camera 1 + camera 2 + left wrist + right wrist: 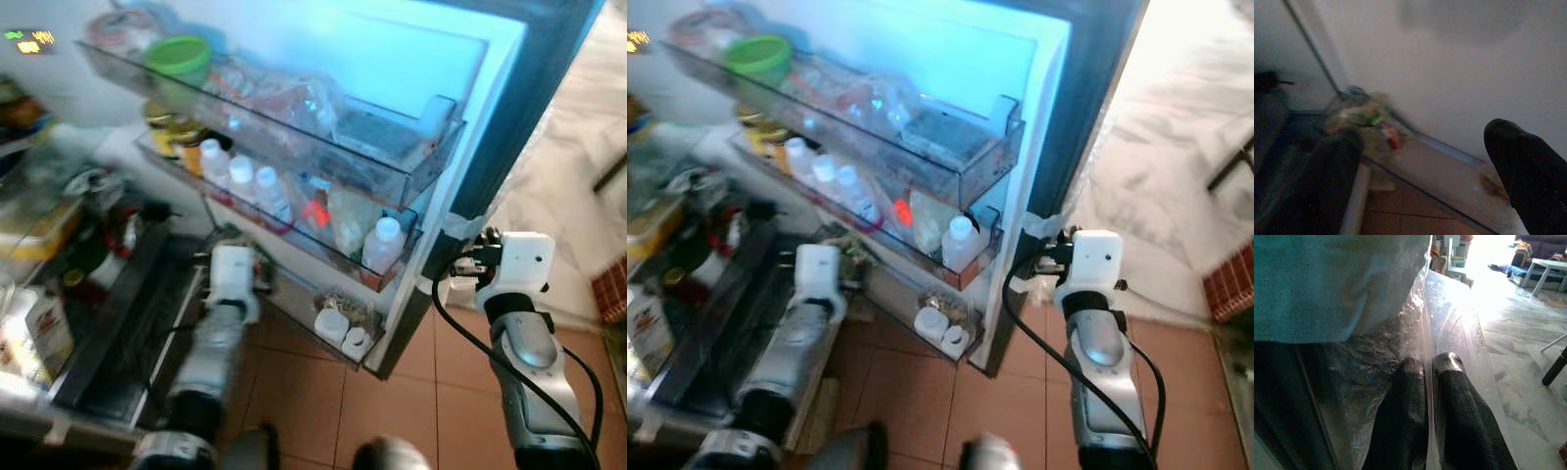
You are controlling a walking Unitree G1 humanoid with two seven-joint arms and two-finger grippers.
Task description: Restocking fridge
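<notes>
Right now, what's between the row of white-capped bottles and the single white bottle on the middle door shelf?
In the left eye view, between the row of bottles and the single bottle sit blurred clear bags, one showing a red patch.

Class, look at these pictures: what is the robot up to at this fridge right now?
The humanoid robot stands before an open fridge. Its right gripper, fingers pressed together, is at the outer edge of the white fridge door, seemingly holding it open. The left gripper, fingers apart and holding nothing, reaches low toward the door's clear plastic bottom shelf. The shelves above carry white-capped bottles and a green lidded tub.
</notes>
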